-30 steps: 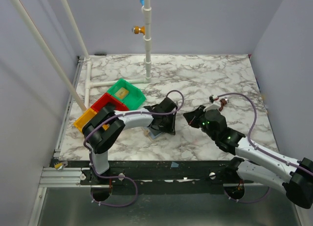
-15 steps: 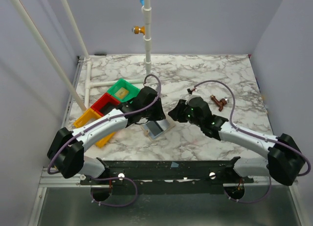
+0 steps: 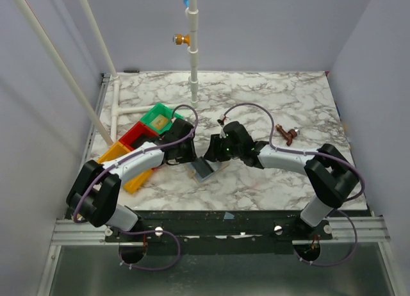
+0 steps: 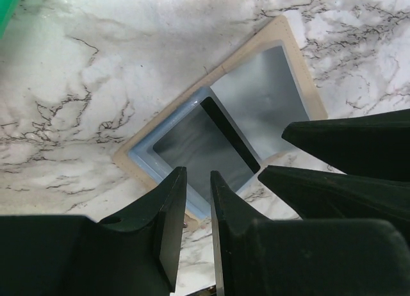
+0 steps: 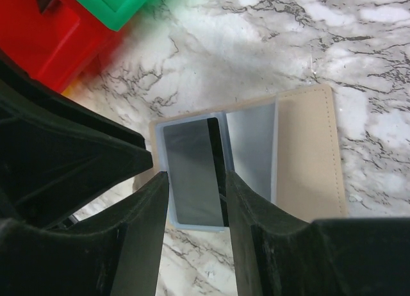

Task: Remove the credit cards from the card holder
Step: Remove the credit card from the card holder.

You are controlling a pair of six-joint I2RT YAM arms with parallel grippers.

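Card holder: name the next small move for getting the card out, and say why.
Probably lower the right pincer and close it on the card's exposed edge. The card holder lies open and flat, the card sits tucked inside it, and both the right pincer and the left pincer hover open just above it, holding nothing.

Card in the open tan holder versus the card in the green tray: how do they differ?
Colour: one is a glossy grey card with a black edge stripe, the other a plain tan-gold card. Place: the grey card sits in the blue-lined pocket of the open tan card holder; the tan-gold card lies in the green plastic tray. Both are flat rectangles, neither gripped.
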